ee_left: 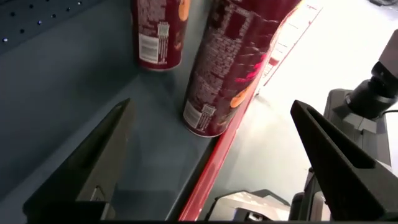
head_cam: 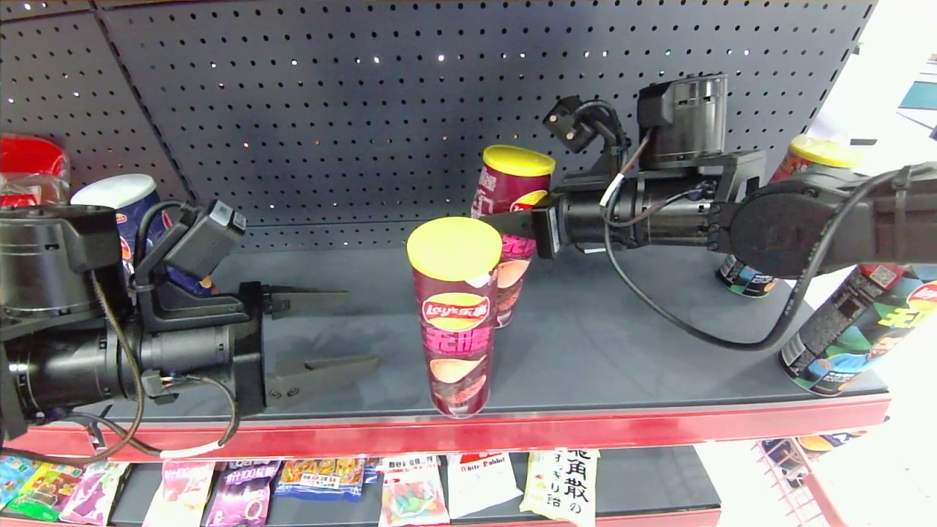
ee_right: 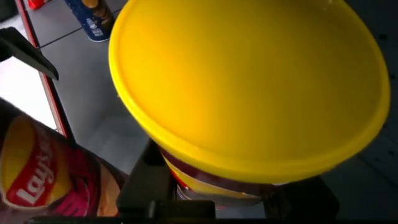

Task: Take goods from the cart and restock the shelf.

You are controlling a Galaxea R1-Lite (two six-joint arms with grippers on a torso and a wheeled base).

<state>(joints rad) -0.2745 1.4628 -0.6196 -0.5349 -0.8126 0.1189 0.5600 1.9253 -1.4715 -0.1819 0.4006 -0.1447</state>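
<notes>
The right gripper (head_cam: 509,219), entering from the right of the head view, is clamping its jaws on the sides of the rear chip can (head_cam: 516,172), just under that can's yellow top. This can is being held at centre frame, towards the back of the upper shelf (head_cam: 585,351). The front chip can (head_cam: 455,322), maroon and yellow-topped, is standing upright near the shelf's red front edge, just ahead of the rear chip can and partly covering it. The left gripper (head_cam: 362,328) is hovering at lower left of the frame, jaws spread apart and holding nothing, its fingertips pointing toward the front chip can but standing clear of it. A blue can (head_cam: 121,201) is standing at far left, and a dark can (head_cam: 853,340) is leaning at far right. Snack packets (head_cam: 410,490) are lying on the lower shelf (head_cam: 644,476).
</notes>
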